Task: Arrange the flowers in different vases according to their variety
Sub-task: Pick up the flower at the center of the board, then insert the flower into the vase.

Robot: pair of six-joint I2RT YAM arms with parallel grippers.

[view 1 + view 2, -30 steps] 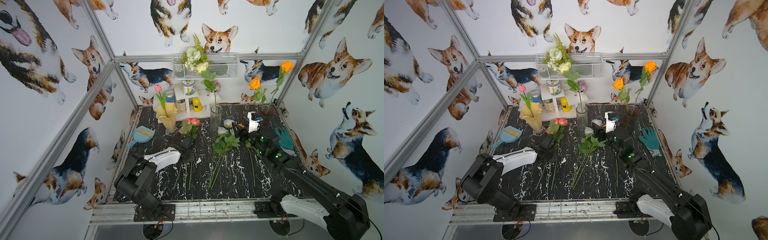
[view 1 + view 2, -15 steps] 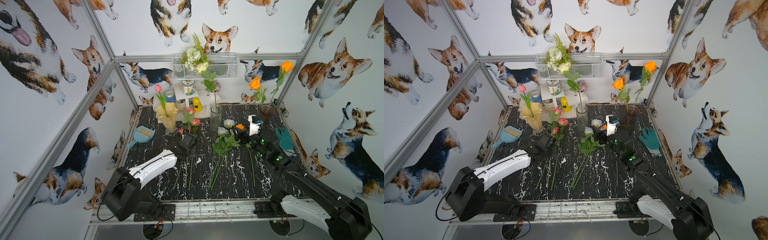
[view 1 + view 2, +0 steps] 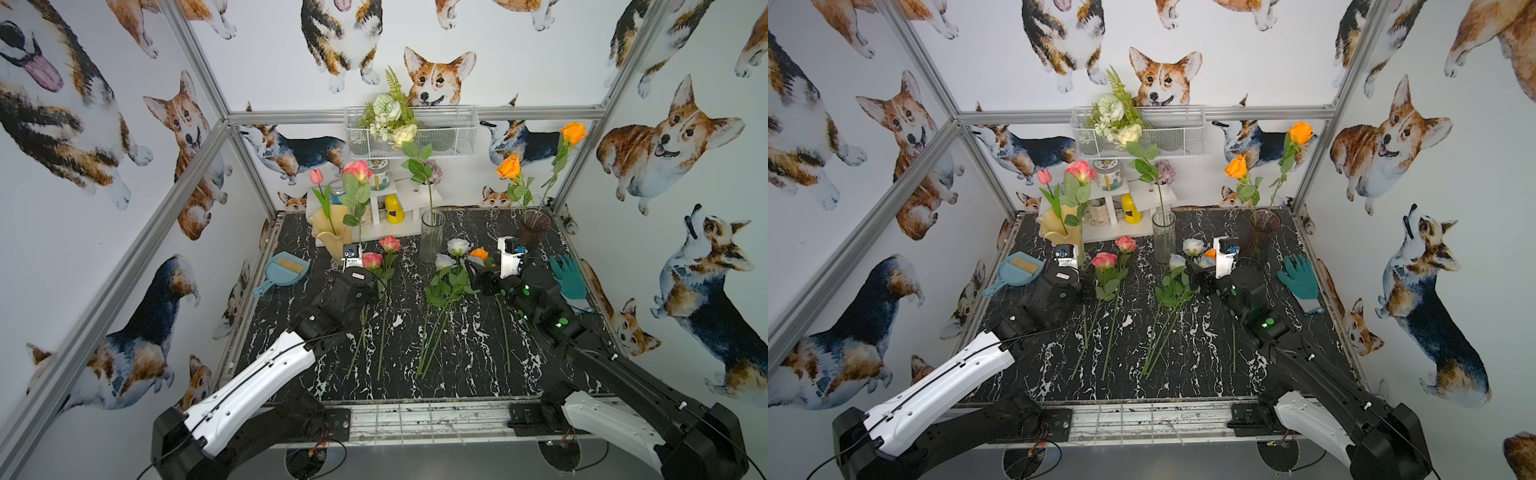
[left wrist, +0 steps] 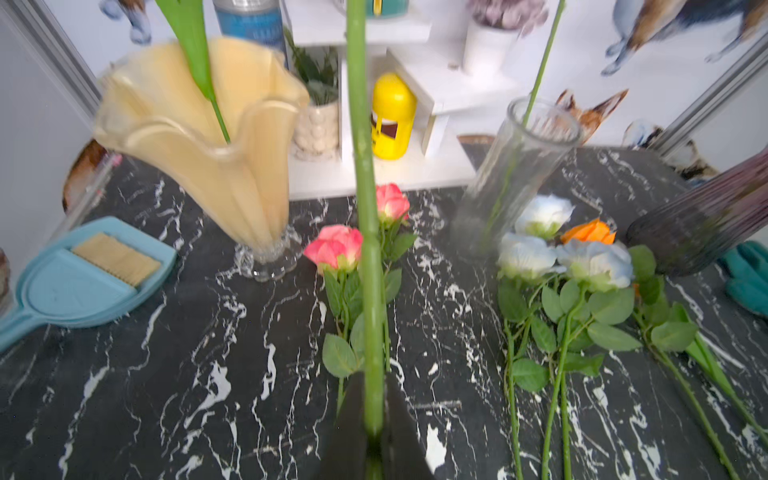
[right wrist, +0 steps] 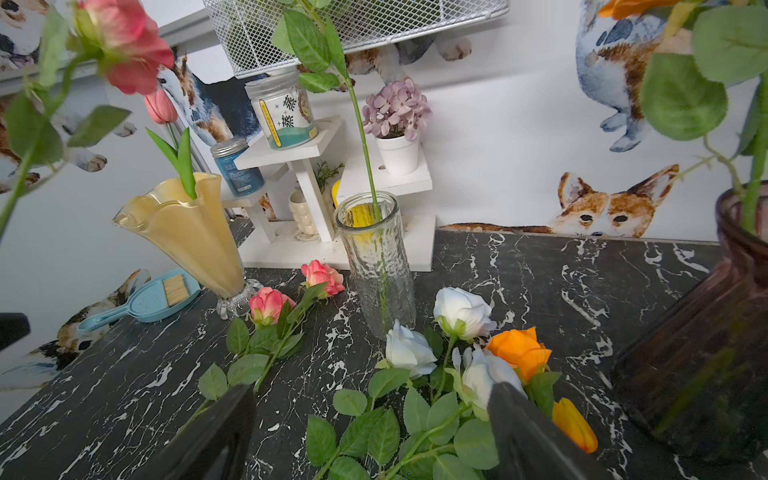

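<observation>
My left gripper (image 4: 372,415) is shut on the green stem of a pink rose (image 3: 357,170) and holds it upright just right of the creamy-yellow vase (image 3: 332,232), which holds a pink tulip (image 3: 316,176). Two pink roses (image 3: 390,243) lie on the table. The clear glass vase (image 3: 432,237) holds one cream rose. Two orange roses (image 3: 508,167) stand in the purple vase (image 3: 535,226). My right gripper (image 5: 370,419) is open and low over the leaves of the lying white roses (image 5: 409,349). An orange rose (image 5: 519,349) and an orange tulip (image 5: 573,424) lie beside them.
A blue dustpan (image 3: 282,270) lies at the left edge and a teal glove (image 3: 567,276) at the right. The white shelf (image 3: 415,199) with jars and bottles stands at the back wall. Above it hangs a wire basket (image 3: 453,133) with the fern bouquet.
My left arm has lifted the pink rose off the table to upright and carried it toward the yellow vase. My right gripper has opened wider over the white roses.
</observation>
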